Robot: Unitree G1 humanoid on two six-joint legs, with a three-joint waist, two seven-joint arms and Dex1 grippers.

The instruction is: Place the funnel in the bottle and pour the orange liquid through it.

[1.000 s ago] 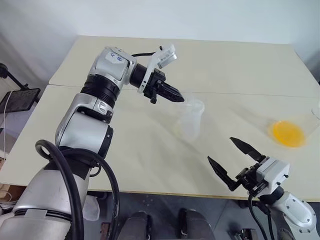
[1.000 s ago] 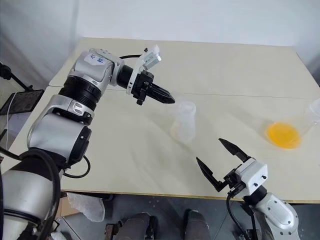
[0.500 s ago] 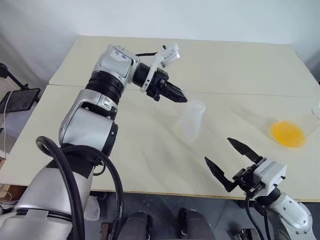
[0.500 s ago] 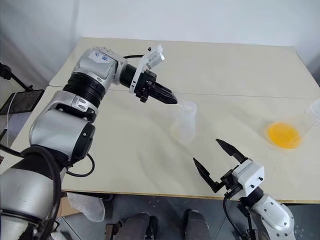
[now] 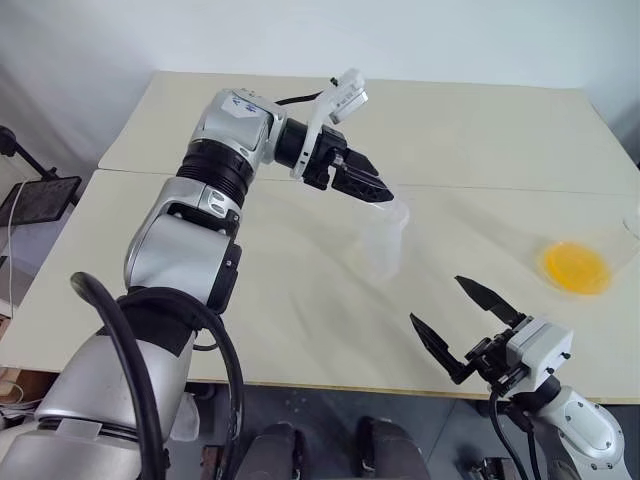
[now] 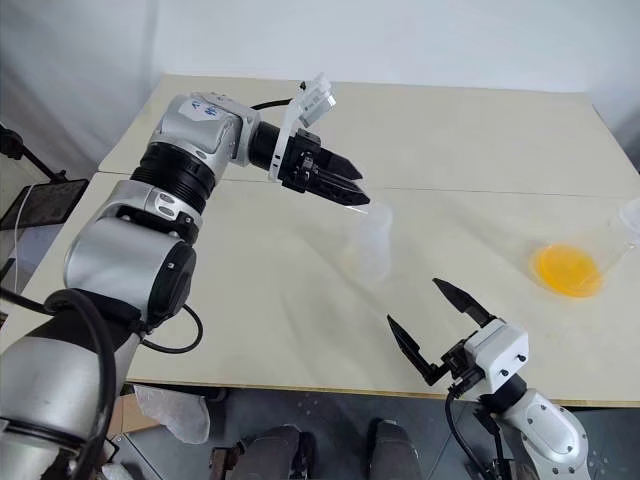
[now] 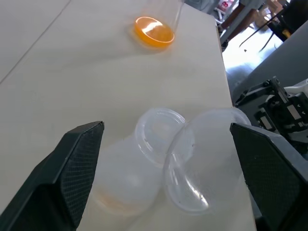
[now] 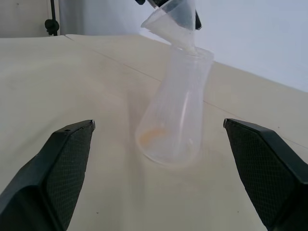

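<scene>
Funnel: from where I sit at the controls, it is tipped against the mouth of the bottle, its long axis slanted, wide flare up and toward my left gripper, narrow end down at the bottle's rim.
Funnel look: small, clear, colourless cone; in the left wrist view its round rim overlaps the bottle's round mouth.
Left gripper: I read it as released, jaws spread wide to either side of the funnel; I can't tell if either finger touches it.
Funnel versus left gripper: it lies just at the fingertips, between the two fingers, at the bottle's top.
Bottle: I see it upright near the middle of the table, wide base, narrow neck, clear, with a faint orange tinge at the bottom.
Right gripper: jaws apart, nothing in them, low by the near table edge, well apart from the bottle.
Orange liquid: a bright pool in a clear flask by the table's right edge, well apart from the bottle and both my grippers.
</scene>
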